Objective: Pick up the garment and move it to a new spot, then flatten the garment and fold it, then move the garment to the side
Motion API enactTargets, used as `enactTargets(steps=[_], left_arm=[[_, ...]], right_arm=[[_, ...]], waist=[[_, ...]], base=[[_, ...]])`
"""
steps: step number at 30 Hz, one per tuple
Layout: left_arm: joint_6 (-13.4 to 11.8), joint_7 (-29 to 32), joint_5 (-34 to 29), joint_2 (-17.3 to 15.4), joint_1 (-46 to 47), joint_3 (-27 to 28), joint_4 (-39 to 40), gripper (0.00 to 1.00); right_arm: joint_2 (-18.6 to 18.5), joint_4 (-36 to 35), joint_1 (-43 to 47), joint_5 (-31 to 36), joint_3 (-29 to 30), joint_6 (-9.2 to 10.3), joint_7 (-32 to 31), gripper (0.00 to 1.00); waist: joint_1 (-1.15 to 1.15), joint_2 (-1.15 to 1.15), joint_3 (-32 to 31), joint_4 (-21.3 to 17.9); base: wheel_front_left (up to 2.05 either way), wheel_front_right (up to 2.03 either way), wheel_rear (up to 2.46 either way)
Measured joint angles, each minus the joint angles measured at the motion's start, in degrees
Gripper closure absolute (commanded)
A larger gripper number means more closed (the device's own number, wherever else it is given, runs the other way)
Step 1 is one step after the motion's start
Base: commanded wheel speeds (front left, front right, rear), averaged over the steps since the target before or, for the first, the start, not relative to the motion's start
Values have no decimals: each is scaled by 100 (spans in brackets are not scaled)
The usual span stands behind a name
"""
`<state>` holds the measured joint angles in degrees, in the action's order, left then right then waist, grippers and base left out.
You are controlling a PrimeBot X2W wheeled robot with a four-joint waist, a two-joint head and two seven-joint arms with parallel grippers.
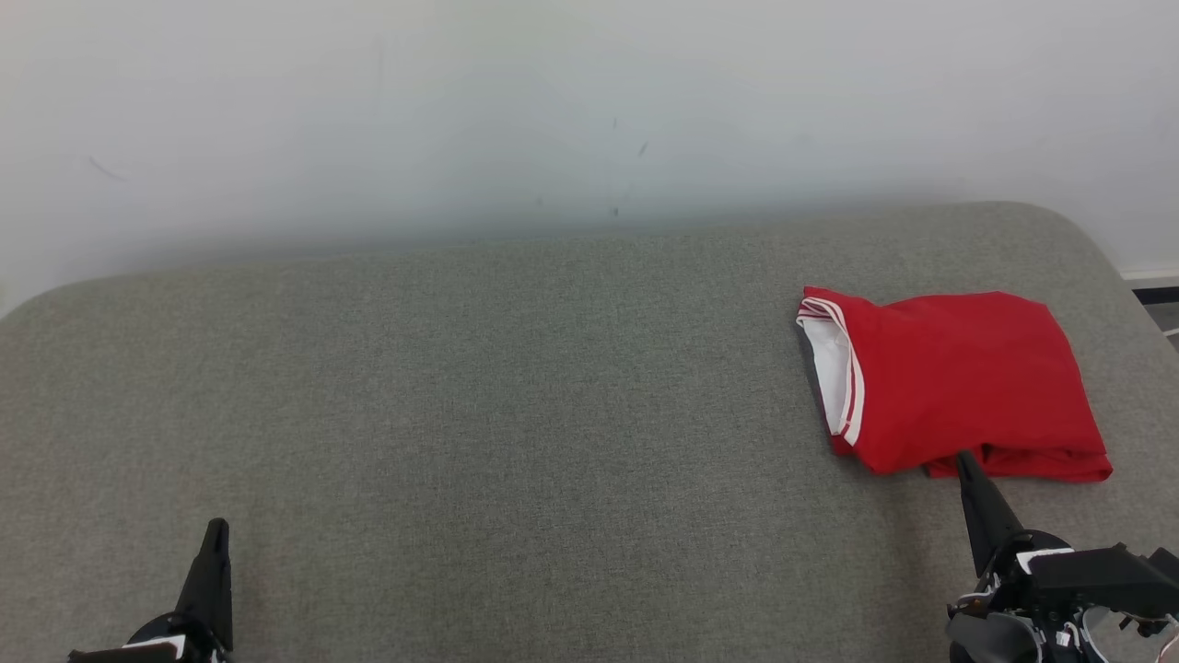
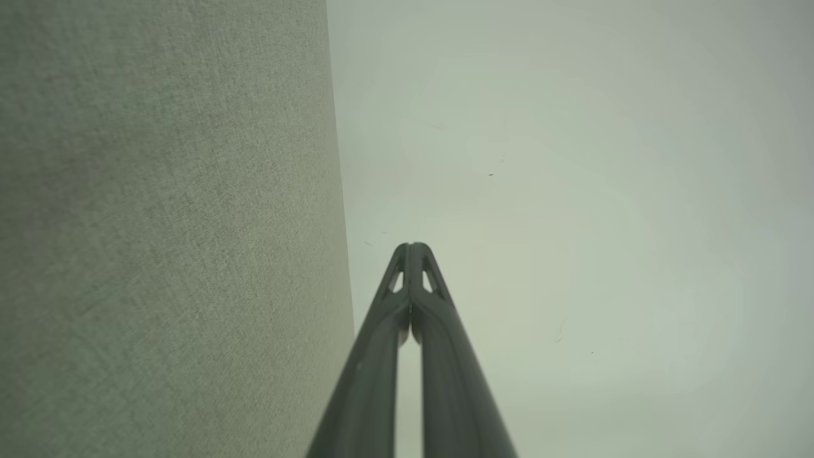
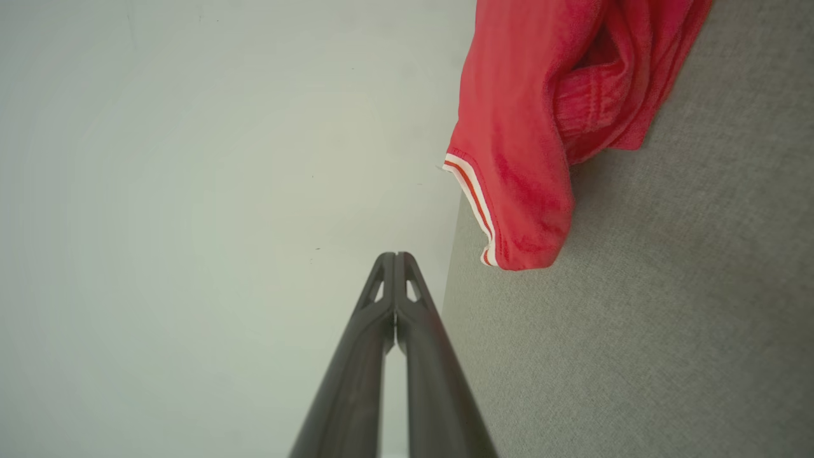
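The garment [image 1: 958,391] is red with white striped trim and lies folded in a compact bundle on the right side of the grey padded surface [image 1: 516,387]. From the right wrist, the garment [image 3: 540,121] hangs into the upper right. My right gripper [image 1: 965,460] is shut and empty, its tip just in front of the bundle's near edge; the shut right gripper [image 3: 395,256] points past the cloth. At the lower left my left gripper [image 1: 217,527] is shut with nothing in it, far from the garment, and the left gripper [image 2: 411,247] shows its tips pressed together.
A pale wall [image 1: 553,110] rises behind the padded surface. The surface's rounded right corner [image 1: 1087,239] lies close behind the garment, with a strip of floor [image 1: 1162,308] beyond it. Bare grey fabric spreads across the middle and left.
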<state>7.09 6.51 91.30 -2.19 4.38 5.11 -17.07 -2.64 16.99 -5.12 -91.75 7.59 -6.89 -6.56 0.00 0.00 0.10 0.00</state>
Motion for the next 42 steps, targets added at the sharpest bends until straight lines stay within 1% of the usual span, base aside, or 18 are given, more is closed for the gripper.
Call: enactTargets(steps=[42], left_arm=[[0,0,1,0,1,0,2,100]], right_arm=[[0,-1,0,0,0,-1,1,100]], waist=[[0,0,0,0]], base=[[0,0,0]])
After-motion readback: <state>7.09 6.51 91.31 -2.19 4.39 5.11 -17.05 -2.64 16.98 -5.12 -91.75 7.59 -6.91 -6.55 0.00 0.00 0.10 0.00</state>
